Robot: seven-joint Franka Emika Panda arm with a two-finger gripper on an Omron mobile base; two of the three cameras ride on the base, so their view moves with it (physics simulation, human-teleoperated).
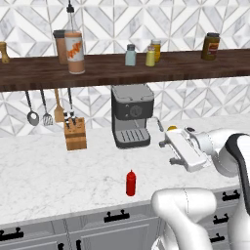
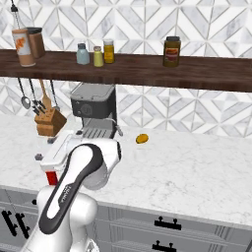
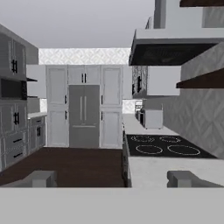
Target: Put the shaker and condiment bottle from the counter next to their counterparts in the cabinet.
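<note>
The red condiment bottle (image 1: 131, 183) stands upright near the front edge of the marble counter (image 1: 39, 171); in the right base view the arm hides all but part of the bottle (image 2: 50, 177). The pale yellow-olive shaker (image 1: 150, 56) (image 2: 98, 57) stands on the brown cabinet shelf (image 1: 195, 66), right beside the blue-grey shaker (image 1: 130, 55) (image 2: 82, 54). Further left on the shelf is the tall orange-labelled bottle (image 1: 74, 51) (image 2: 23, 47). My gripper (image 1: 168, 152) (image 2: 44, 148) (image 3: 112, 179) hovers open and empty above the counter, pointing left, up and to the right of the red bottle.
A coffee machine (image 1: 132, 114) stands at the wall under the shelf, with a knife block (image 1: 75, 133) and hanging utensils (image 1: 46, 110) to its left. A small yellow fruit (image 2: 141, 139) lies right of the machine. On the shelf are a yellow jar (image 1: 156, 49) and brown jars (image 1: 211, 46).
</note>
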